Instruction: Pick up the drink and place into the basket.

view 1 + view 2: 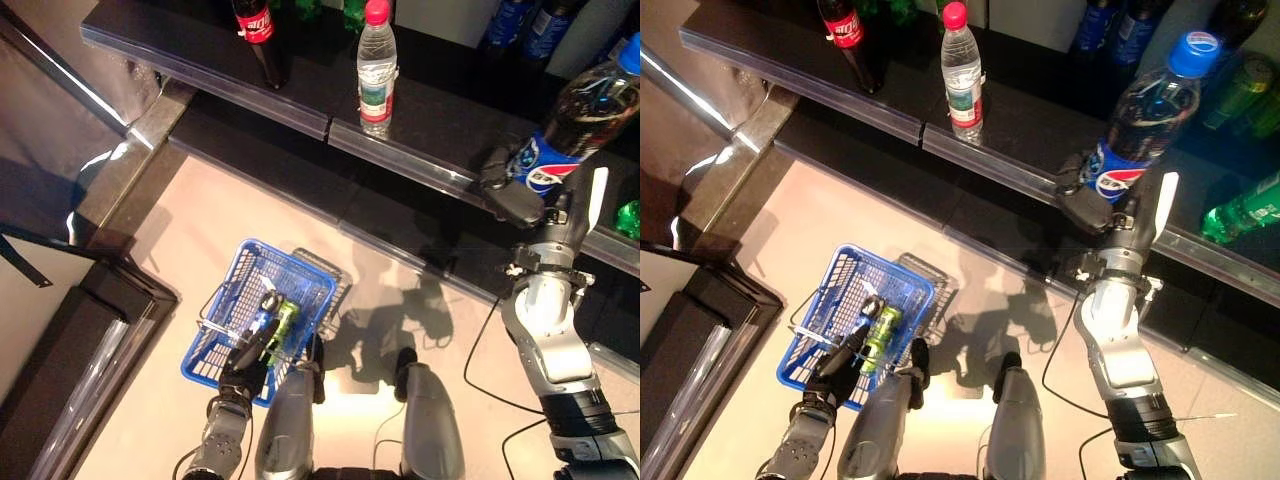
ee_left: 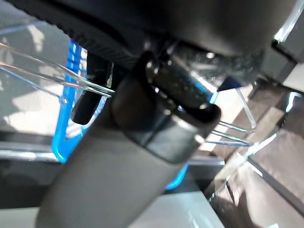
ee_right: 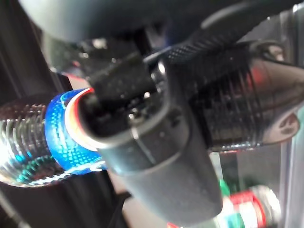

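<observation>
Right robot hand (image 1: 1092,205) gripped the dark cola bottle with a blue label and blue cap (image 1: 1145,120) at the shelf (image 1: 1020,130) on the far right. Left robot hand (image 1: 835,372) clasped the wire handle of the blue plastic basket (image 1: 815,300) on the near floor, a green can (image 1: 880,330) inside it.

I see a pale beige floor (image 1: 200,230), brightly lit, with dark shadows on it. A black shelf (image 1: 420,130) with a shiny front edge runs across the top. At my left stands a dark cabinet (image 1: 70,330) with reflections.
</observation>
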Controlling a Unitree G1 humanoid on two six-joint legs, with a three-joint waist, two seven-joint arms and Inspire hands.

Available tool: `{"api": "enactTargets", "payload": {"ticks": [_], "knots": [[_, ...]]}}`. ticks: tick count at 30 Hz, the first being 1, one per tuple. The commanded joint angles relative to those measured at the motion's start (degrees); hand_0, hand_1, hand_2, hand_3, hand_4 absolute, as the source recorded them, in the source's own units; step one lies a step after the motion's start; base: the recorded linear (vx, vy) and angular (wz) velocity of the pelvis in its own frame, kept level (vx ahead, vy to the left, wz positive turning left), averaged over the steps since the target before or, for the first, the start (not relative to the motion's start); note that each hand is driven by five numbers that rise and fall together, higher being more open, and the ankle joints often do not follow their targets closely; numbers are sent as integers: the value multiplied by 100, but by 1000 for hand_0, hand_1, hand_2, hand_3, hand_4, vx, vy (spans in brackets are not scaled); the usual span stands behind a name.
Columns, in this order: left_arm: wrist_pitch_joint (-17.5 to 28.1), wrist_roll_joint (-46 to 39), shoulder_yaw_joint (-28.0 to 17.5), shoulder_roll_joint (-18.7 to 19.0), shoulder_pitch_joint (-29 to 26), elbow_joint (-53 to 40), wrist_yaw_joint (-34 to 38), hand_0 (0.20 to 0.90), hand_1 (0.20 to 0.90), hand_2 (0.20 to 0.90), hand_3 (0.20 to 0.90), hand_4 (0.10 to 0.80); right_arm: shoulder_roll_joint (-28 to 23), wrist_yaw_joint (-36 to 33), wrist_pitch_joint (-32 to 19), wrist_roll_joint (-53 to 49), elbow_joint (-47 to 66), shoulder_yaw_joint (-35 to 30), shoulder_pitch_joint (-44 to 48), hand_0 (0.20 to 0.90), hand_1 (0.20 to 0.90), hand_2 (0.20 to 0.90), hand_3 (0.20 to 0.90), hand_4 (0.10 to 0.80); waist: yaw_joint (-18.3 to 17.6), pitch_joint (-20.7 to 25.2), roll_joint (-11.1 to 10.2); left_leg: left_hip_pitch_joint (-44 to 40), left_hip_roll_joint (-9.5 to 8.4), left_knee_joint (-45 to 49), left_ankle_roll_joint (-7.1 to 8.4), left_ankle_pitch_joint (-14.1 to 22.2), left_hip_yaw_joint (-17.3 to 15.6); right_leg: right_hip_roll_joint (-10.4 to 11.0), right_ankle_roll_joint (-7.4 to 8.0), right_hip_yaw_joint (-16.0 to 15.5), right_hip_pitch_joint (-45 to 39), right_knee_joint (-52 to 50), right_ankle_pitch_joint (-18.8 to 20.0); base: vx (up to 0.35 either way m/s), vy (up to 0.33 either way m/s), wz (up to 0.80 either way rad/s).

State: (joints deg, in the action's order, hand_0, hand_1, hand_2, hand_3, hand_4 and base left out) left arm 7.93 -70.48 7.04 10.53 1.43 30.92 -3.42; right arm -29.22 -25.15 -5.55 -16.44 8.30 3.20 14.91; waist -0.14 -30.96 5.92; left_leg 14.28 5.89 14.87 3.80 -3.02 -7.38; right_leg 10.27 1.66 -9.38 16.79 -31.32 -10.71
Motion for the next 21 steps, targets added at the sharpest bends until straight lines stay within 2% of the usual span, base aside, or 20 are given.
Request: {"api": "enactTargets", "payload": {"ticks": [1, 9, 21], "knots": [[807, 548, -320, 603, 253, -1853, -832, 300, 300, 300, 200, 100, -13, 660, -1060, -94, 1351, 3, 560, 300, 300, 300, 200, 100, 97, 908, -209, -69, 165, 638, 125, -425, 92, -176, -333, -87, -1004, 796, 268, 78, 0, 1], [586, 840, -21, 740, 369, -2771, -842, 300, 300, 300, 200, 100, 279, 1197, -759, -505, 1683, 704, 289, 300, 300, 300, 200, 100, 323, 1226, -258, -445, 89, 146, 117, -380, 222, -182, -257, -248, -1457, 1212, 327, 46, -2, 10], [402, 859, 480, 1006, 374, -3834, -949, 300, 300, 300, 200, 100, 570, 1164, -392, -646, 1487, 1715, 374, 300, 300, 300, 200, 100, 685, 1351, -257, -588, -43, -195, 107, -387, 516, -194, -226, -517, -1776, 1518, 380, -1, -1, 12]]}}
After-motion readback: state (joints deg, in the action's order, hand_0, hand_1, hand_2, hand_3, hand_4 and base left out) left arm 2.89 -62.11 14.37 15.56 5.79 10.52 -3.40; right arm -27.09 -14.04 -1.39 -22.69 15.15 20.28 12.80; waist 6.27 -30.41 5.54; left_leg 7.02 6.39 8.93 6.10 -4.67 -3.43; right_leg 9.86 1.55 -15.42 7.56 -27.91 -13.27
